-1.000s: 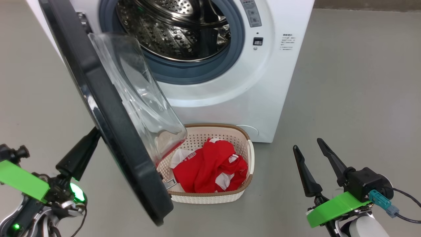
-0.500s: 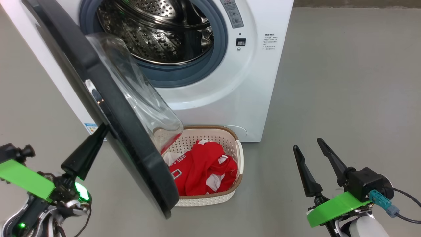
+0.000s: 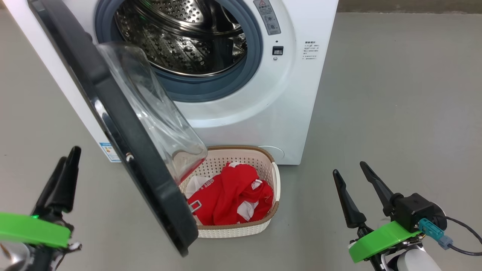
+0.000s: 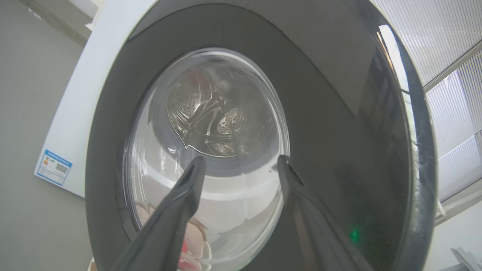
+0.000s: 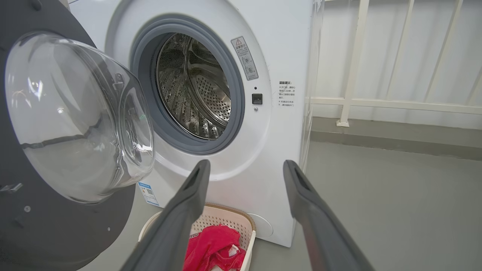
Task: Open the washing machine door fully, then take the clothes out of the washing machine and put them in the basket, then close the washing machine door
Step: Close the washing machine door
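We see a white washing machine [image 3: 233, 124] with a blue-grey rubber ring [image 3: 257, 49] around a shiny steel drum [image 3: 180, 45] dotted with small holes. Its door [image 3: 124, 150] has a glossy black rim and clear glass. The basket [image 3: 241, 230] is cream, patterned with tiny holes, with a brown woven-look rim. The clothes [image 3: 229, 195] are bright red with white patches. The floor [image 3: 395, 113] is plain grey. We see the left end effector [image 3: 69, 155] and right end effector [image 3: 348, 167] are black, with bright green brackets.
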Available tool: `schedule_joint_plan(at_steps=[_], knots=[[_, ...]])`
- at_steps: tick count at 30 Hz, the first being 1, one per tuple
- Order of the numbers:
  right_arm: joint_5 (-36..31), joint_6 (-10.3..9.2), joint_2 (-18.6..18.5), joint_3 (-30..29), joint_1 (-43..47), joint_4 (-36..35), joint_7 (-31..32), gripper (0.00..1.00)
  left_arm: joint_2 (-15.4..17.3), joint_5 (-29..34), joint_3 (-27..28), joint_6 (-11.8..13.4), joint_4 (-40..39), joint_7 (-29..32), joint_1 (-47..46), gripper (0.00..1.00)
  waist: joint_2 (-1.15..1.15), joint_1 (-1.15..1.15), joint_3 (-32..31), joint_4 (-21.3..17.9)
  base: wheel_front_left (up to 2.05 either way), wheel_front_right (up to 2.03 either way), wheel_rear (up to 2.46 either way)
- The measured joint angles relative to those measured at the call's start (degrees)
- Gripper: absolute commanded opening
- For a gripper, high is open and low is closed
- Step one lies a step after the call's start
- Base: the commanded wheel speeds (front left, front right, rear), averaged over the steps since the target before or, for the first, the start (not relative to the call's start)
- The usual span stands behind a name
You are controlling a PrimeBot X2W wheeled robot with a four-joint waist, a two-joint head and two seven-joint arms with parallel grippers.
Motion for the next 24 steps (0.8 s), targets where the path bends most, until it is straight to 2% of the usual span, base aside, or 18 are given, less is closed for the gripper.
schedule_joint_plan(at_steps=[5,7,10,14,18,24], knots=[[0.0,0.0,0.0,0.3,0.0,0.2,0.0,1.0,4.9,13.3,-7.3,-0.1,1.8,-14.3,3.3,1.0,0.0,0.0,-0.2,-0.3,0.0,0.0,0.0],[0.0,0.0,-0.1,0.4,0.0,0.2,0.0,1.0,7.5,21.9,-9.1,-0.1,4.1,-20.4,4.5,1.0,0.0,0.0,-0.3,-0.5,0.0,0.0,0.0],[0.3,0.0,-0.1,0.6,0.0,0.1,0.0,1.0,8.4,28.2,-10.5,-0.1,6.9,-26.7,5.1,1.0,0.0,0.0,-0.6,-0.7,0.0,0.0,0.0],[0.4,0.0,-0.1,0.7,0.0,0.0,0.0,1.0,8.6,35.6,-12.4,0.1,8.6,-29.3,5.3,1.0,0.0,0.0,-0.9,-0.9,0.0,0.0,0.0],[0.5,0.0,-0.1,1.1,0.1,-0.1,0.0,1.0,8.0,39.8,-12.4,0.5,8.8,-29.5,5.7,1.0,0.0,0.0,-1.2,-1.2,0.0,0.0,0.0],[0.5,0.0,0.0,1.2,0.1,-0.4,0.0,1.0,4.3,45.4,-9.7,0.5,6.6,-29.6,7.7,1.0,0.0,0.0,-0.9,-1.3,0.0,0.0,0.0]])
